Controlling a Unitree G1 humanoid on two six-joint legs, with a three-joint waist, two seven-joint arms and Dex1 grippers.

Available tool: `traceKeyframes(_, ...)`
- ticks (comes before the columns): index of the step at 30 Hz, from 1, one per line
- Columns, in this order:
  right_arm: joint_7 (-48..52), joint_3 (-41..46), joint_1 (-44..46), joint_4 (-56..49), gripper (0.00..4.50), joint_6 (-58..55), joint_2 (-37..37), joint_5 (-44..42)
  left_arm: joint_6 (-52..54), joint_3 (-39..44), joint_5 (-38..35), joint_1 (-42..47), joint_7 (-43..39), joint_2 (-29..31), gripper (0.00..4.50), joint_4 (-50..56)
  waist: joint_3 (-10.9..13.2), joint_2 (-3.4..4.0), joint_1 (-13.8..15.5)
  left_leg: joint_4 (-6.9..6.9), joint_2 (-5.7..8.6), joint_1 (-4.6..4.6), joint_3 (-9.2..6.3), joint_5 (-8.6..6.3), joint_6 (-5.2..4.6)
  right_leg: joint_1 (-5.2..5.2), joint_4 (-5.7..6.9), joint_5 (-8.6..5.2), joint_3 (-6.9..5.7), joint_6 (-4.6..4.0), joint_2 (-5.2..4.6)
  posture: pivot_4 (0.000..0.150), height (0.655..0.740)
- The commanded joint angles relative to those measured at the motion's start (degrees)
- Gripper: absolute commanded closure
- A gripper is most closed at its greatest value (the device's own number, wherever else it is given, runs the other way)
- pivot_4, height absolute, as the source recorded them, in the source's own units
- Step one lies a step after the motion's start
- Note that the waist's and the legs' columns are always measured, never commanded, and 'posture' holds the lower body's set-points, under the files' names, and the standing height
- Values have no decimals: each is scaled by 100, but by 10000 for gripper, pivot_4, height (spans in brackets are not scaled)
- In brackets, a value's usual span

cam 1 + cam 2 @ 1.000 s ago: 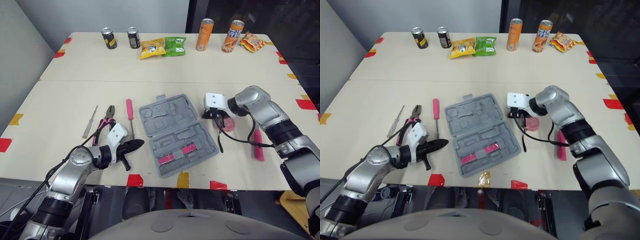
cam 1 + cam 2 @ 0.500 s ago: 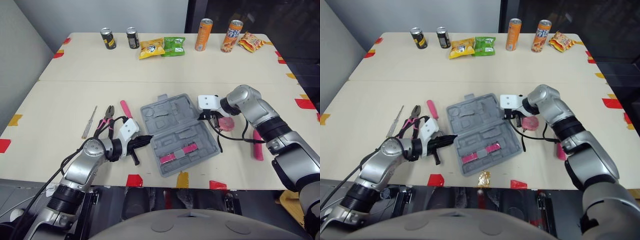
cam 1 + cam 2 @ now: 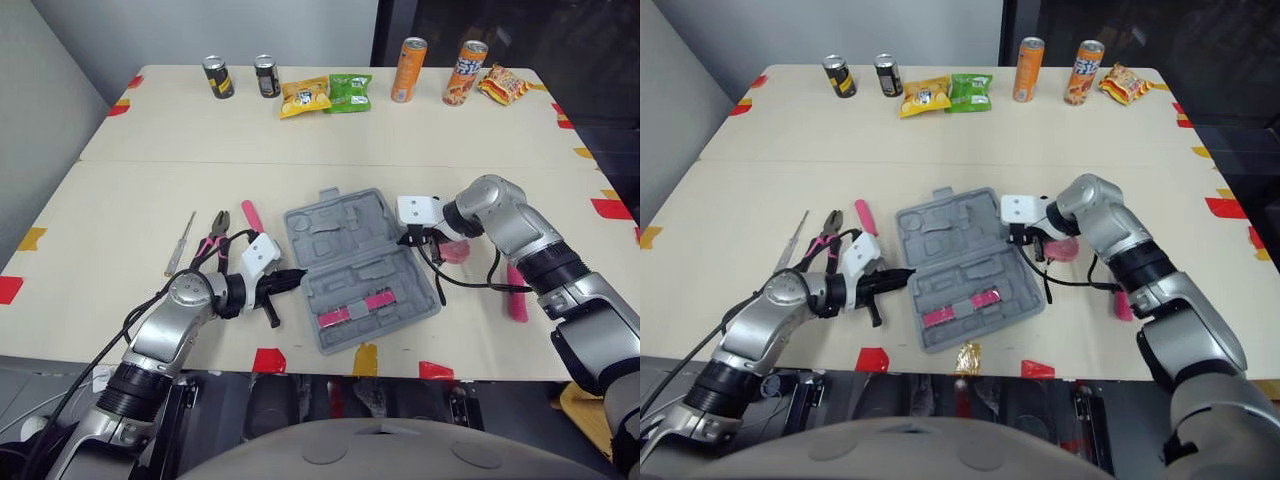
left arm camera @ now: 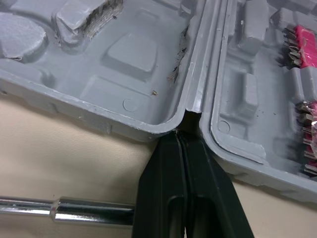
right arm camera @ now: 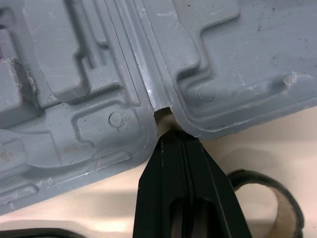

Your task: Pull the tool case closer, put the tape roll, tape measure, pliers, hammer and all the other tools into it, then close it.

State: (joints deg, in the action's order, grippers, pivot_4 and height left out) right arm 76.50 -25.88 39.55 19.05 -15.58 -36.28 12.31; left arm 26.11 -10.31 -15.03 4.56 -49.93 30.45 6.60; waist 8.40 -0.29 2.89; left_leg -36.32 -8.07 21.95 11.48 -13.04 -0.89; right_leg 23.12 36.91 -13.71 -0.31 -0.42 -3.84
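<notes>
Both closed, empty: left gripper point(image 4: 181, 143) at tool case's point(image 3: 360, 265) 9 o'clock hinge notch, right gripper point(image 5: 174, 141) at 3 o'clock. Probably stiff, light, slippery; drag by hinge ends.

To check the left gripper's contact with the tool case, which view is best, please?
The left wrist view: the left gripper, shut, points into the hinge notch of the tool case. The eye views show it at the case's left edge.

Beige table point(image 3: 300, 140) against grey wall point(image 3: 200, 30), dark glass panel point(image 3: 560, 30) beside.
</notes>
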Motion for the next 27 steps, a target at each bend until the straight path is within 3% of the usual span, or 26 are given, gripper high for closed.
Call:
traceKeyframes(1, 168, -27, -270, -501, 45000, -161, 39, -214, 106, -114, 36, 241, -131, 119, 44310, 181, 0, 0, 3, 0, 0, 0, 0, 0, 0, 0, 0, 0, 0, 0, 0, 1500, 7400)
traceKeyframes(18, -123, 459, -1879, -2772, 45000, -1753, -439, -744, 56, -537, 271, 921, -1014, 593, 44310, -161, 0, 0, 21, 2, -1, -1, -1, 0, 6, -1, -5, -1, -1, -2, 0, 1500, 7400)
traceKeyframes(27, -473, 701, -2514, -3398, 45000, -2155, -669, -1053, 149, -687, 327, 889, -1269, 604, 44310, 23, 0, 1, 28, 4, -1, -2, -1, -1, 11, -3, -8, -1, 0, -2, 0, 1500, 7400)
